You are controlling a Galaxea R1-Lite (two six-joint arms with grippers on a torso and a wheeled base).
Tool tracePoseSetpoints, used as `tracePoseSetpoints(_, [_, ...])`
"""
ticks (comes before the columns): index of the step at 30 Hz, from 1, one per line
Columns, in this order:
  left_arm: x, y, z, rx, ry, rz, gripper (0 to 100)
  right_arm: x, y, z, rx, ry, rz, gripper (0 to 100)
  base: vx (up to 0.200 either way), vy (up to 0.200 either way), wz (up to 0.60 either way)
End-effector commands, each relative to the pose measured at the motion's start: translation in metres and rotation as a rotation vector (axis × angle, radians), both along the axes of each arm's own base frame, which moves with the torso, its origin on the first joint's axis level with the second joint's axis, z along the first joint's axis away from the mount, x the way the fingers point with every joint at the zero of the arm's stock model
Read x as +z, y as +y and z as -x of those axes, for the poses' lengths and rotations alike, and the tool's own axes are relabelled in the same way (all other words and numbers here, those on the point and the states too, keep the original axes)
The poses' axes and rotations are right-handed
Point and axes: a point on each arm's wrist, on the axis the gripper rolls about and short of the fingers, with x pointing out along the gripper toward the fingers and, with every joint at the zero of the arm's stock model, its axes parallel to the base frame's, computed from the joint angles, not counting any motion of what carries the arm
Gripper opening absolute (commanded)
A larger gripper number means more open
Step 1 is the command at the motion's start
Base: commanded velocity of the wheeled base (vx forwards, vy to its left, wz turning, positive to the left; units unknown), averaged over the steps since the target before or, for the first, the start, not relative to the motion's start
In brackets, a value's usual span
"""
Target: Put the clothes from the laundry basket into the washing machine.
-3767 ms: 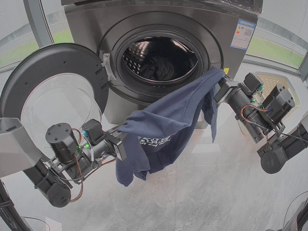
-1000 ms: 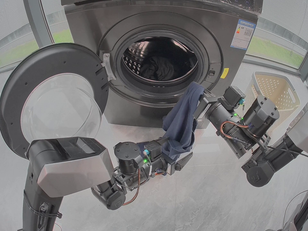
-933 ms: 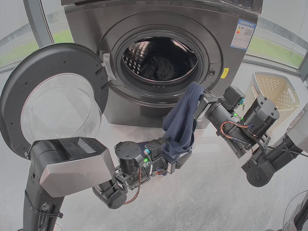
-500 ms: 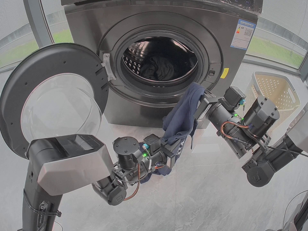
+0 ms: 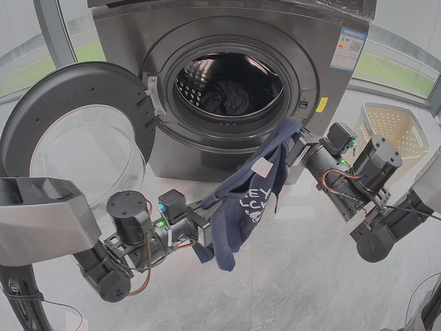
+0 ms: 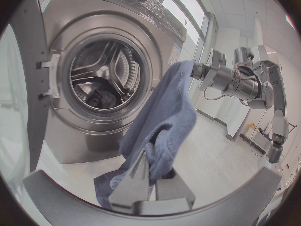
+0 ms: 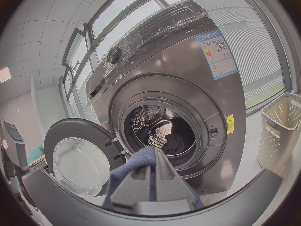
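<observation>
The navy shirt point(image 5: 229, 226) hangs in the air in front of the washing machine point(image 5: 220, 24), stretched on a slant between the two hands. Its upper end is just below the right side of the drum opening; its lower folds dangle above the floor point(image 5: 294, 281) without touching it. White print and a pale label show on the cloth.

The right hand point(image 5: 294, 138) is clenched on the upper end of the shirt, near the machine's front panel; the right wrist view shows cloth pinched between its closed fingers point(image 7: 167, 176). The left hand point(image 5: 205, 206), lower and nearer the robot, grips a bunched fold, its fingers point(image 6: 134, 179) pressed together on the fabric.

The round door point(image 5: 78, 93) stands swung wide open to the left of the opening. Inside the drum point(image 5: 193, 83) lies a dark garment point(image 5: 227, 98). The beige laundry basket point(image 5: 404, 129) stands on the floor to the right of the machine.
</observation>
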Motion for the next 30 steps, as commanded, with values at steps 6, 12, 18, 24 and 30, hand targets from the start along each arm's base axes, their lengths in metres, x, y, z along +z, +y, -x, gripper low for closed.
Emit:
tracePoseSetpoints(6, [0.050,0.068,0.006,0.179,-0.100,0.062,0,0.006,-0.013,-0.002,-0.032,-0.015,-0.010,0,0.000,0.000,0.00])
tracePoseSetpoints(12, [0.073,0.091,0.004,0.246,-0.171,0.107,0,0.009,-0.016,0.013,-0.008,-0.014,0.004,0,0.000,0.000,0.00])
tracePoseSetpoints(18, [0.094,0.089,0.002,0.255,-0.243,0.156,0,0.016,-0.020,0.020,-0.008,-0.031,-0.002,0,0.000,0.000,0.00])
tracePoseSetpoints(24, [0.124,0.082,0.006,0.270,-0.334,0.234,0,0.030,-0.025,0.027,-0.010,-0.068,-0.024,0,0.000,0.000,0.00])
tracePoseSetpoints(30, [0.149,0.078,0.020,0.243,-0.398,0.284,0,0.036,-0.027,0.028,-0.015,-0.089,-0.033,0,0.000,0.000,0.00])
